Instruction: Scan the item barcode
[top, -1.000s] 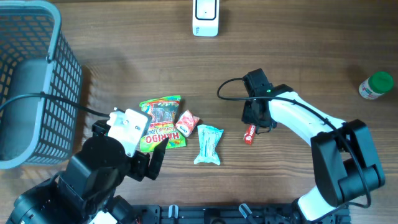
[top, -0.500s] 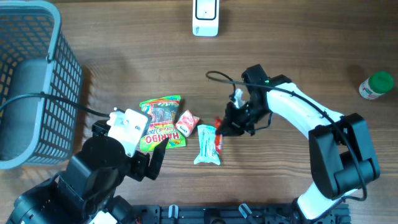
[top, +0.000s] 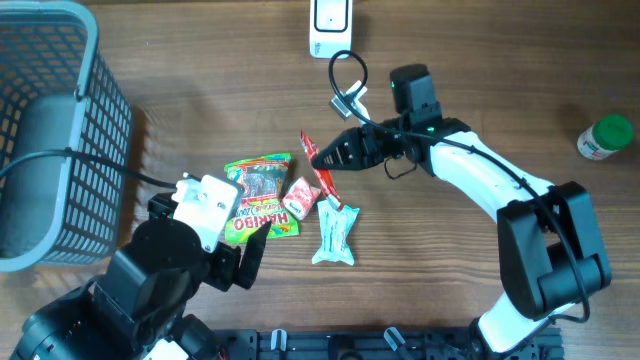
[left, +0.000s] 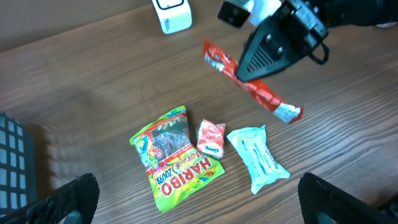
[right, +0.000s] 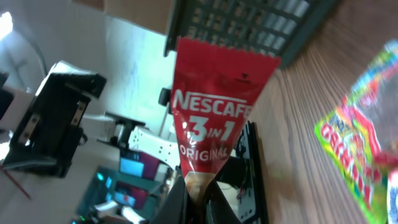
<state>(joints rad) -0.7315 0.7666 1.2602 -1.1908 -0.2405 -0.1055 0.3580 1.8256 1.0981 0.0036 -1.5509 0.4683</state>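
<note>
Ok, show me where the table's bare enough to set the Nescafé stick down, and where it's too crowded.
Bare wood lies along the far edge between the scanner and the green-capped bottle, and between the basket and the scanner. Crowded: the Haribo bag, small candy and teal packet lie packed together near the front edge.

Right arm (top: 480, 180) stretched leftward over table, forearm near level. Right pincer (top: 318, 155) pinched tight on sachet (top: 326, 186), lifted off table, fingers pointing left. Left arm (top: 150, 280) hunched low at near-left table edge. Left pincer (left: 198, 186) spread wide, fingers (left: 74, 199) apart at frame corners, gripping nothing.
</note>
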